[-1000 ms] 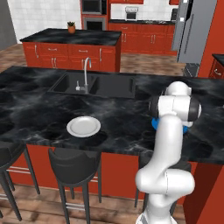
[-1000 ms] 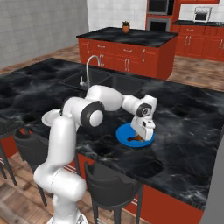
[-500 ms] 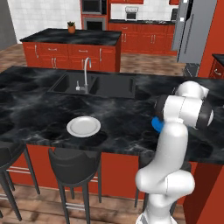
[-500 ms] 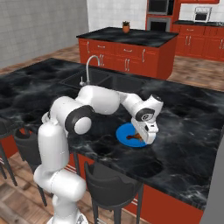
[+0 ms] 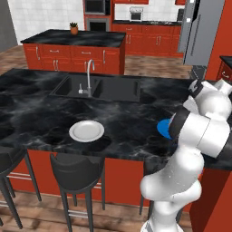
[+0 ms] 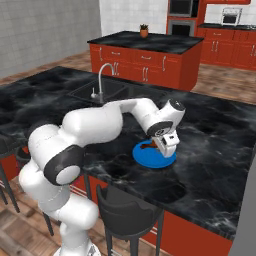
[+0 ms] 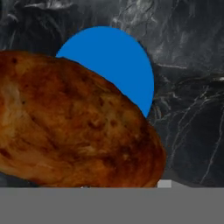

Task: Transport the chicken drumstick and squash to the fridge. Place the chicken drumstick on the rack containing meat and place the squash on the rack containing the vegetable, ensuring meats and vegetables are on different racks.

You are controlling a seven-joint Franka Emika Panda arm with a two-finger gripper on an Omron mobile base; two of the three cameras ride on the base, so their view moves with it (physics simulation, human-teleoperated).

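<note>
You see: black marble counter (image 5: 41, 118) | white plate (image 5: 86, 131) near front edge | blue plate (image 6: 150, 159) well apart.

Chicken drumstick (image 7: 74, 127) over plate (image 6: 150, 159) on counter (image 6: 215, 150); second plate (image 5: 86, 131) left; sink (image 5: 97, 88) behind.

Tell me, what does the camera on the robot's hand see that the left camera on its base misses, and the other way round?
The hand view shows the chicken drumstick up close, brown and lumpy, in front of the blue plate.

The left base view takes in the room: a white plate, the sink with its faucet, a second island with a small potted plant, and the grey fridge.

Both show the blue plate and the black marble counter.
</note>
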